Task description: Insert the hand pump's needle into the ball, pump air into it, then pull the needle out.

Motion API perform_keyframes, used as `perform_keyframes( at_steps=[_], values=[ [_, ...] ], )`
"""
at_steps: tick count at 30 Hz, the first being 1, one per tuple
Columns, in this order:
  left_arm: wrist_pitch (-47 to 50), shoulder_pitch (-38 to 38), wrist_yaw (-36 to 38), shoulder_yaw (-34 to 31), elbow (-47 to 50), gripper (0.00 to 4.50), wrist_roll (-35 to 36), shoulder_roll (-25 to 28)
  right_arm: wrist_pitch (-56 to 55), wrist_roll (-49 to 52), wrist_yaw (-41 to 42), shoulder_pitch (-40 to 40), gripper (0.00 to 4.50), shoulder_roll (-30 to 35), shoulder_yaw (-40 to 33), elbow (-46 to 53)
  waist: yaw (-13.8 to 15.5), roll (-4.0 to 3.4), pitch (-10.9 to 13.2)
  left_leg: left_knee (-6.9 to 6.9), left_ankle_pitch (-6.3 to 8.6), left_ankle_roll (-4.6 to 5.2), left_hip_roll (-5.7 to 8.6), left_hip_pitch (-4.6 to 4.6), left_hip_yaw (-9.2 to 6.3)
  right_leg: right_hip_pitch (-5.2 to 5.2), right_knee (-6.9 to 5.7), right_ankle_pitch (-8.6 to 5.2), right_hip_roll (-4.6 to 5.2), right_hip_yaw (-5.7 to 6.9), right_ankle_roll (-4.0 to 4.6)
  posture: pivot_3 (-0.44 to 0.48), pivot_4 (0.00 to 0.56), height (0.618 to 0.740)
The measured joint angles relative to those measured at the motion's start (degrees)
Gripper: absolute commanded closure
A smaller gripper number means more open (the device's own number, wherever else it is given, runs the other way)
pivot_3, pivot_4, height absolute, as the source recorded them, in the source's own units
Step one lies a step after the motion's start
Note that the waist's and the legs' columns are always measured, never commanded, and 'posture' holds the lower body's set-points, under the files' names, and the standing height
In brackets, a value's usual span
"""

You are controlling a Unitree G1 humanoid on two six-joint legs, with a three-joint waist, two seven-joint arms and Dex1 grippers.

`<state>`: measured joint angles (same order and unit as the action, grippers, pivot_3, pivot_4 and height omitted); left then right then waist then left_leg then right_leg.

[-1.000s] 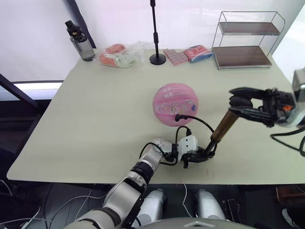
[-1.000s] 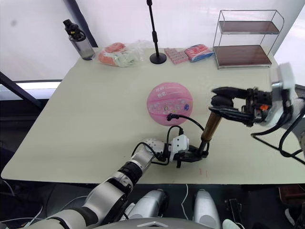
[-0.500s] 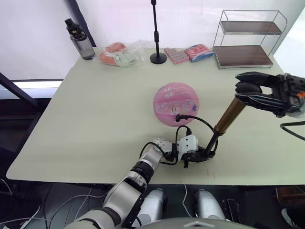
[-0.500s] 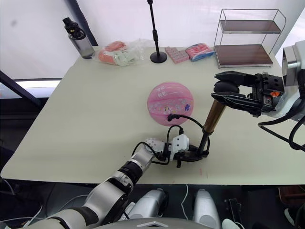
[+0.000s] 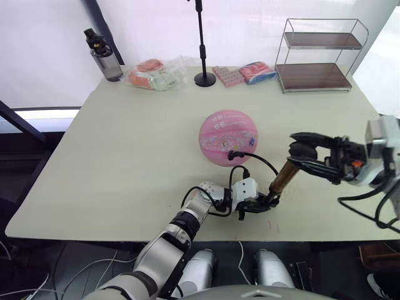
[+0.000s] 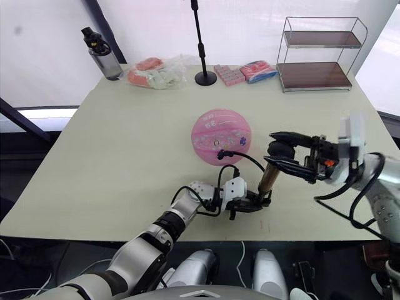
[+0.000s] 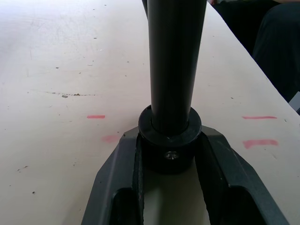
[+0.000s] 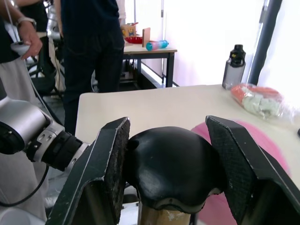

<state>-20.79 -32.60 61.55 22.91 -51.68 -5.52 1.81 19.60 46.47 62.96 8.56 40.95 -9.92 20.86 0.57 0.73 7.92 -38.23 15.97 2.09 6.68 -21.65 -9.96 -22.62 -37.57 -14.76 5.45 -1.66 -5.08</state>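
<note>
Bronze-gold hand pump (image 5: 282,177) held at both ends on the pale table (image 5: 125,150), tilted with its handle toward 2 o'clock.

Left gripper (image 7: 169,154) clamps the pump's black base cap near the table's front edge; right gripper (image 8: 168,164) has its two fingers closed against the black T-handle (image 8: 169,161). Thin black hose (image 5: 257,160) arcs from the base to the pink rubber ball (image 5: 228,137) with cartoon prints, just beyond at 11 o'clock, where its black needle fitting (image 5: 232,152) meets the ball's near side.
</note>
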Motion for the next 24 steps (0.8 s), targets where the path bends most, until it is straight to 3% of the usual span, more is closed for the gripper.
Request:
perform_keyframes(
  at_steps=[14,21,24],
  values=[
    [0.1,0.17,-0.44,-0.08,-0.41,3.41,-0.06,0.08,-16.84,-14.66,-0.64,-5.95,2.4,-8.36,9.88,-6.59,-0.07,-0.03,-0.41,0.01,-0.01,-0.02,-0.04,0.11,0.0,0.05,-0.06,0.0,-0.11,-0.04,0.0,0.0,0.15,0.736],
    [0.02,-0.1,0.54,-0.11,-0.49,3.41,0.09,-0.19,-8.7,-7.9,-0.45,-4.42,2.4,-5.24,6.47,-5.54,0.13,-0.11,-0.35,0.01,-0.01,-0.03,-0.03,-0.04,-0.02,-0.06,-0.02,0.0,-0.1,-0.05,0.03,0.0,0.15,0.736],
    [-0.02,-0.33,0.77,-0.3,-0.48,3.41,0.52,-0.45,-1.47,-2.33,-2.28,-0.93,2.4,-1.42,3.73,-3.77,0.13,-0.51,0.01,-0.04,-0.01,-0.01,0.11,-0.18,0.02,-0.12,-0.03,0.01,0.07,-0.12,0.02,0.0,0.15,0.736]
  ],
)
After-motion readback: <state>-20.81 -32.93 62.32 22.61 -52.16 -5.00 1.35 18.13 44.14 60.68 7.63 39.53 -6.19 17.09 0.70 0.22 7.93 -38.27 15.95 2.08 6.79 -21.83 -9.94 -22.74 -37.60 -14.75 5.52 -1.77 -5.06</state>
